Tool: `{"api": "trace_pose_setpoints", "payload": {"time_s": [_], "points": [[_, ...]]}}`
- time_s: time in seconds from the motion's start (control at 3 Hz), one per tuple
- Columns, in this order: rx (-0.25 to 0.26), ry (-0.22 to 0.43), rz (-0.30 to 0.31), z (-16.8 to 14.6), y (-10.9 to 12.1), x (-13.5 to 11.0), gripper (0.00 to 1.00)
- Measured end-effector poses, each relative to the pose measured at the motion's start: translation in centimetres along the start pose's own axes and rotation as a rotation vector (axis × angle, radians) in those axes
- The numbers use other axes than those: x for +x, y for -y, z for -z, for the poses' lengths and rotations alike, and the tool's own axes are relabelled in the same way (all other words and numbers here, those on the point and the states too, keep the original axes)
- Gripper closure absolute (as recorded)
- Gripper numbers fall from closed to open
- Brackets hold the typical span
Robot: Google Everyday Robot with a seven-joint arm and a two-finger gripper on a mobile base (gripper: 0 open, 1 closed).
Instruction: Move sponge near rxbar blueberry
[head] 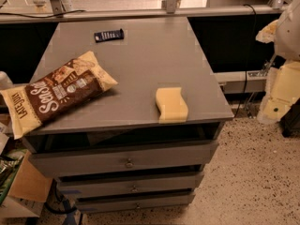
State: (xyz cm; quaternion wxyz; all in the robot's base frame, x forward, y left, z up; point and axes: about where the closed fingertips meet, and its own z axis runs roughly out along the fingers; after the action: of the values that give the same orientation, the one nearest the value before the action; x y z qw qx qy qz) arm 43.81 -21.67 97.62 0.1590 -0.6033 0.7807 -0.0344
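Note:
The pale yellow sponge [171, 104] lies flat near the front right edge of the grey cabinet top [140, 55]. The dark navy rxbar blueberry [108, 35] lies flat near the back edge of the top, left of centre, well apart from the sponge. My gripper [277, 97] with cream-coloured parts hangs off to the right of the cabinet, beyond its right edge and roughly level with the sponge, holding nothing that I can see.
A large brown-and-cream chip bag [56, 93] lies on the left of the top, overhanging the left edge. The cabinet has three drawers [126, 162] in front. Cardboard and clutter [18, 182] sit on the floor at left. A rail and cables run behind.

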Motion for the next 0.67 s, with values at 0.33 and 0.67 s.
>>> {"api": "trace_pose_setpoints", "payload": {"time_s": [0.33, 0.67], "points": [[0.000, 0.000, 0.000, 0.0, 0.0, 0.0, 0.00], [0.010, 0.069, -0.003, -1.0, 0.4, -1.4, 0.00]]}}
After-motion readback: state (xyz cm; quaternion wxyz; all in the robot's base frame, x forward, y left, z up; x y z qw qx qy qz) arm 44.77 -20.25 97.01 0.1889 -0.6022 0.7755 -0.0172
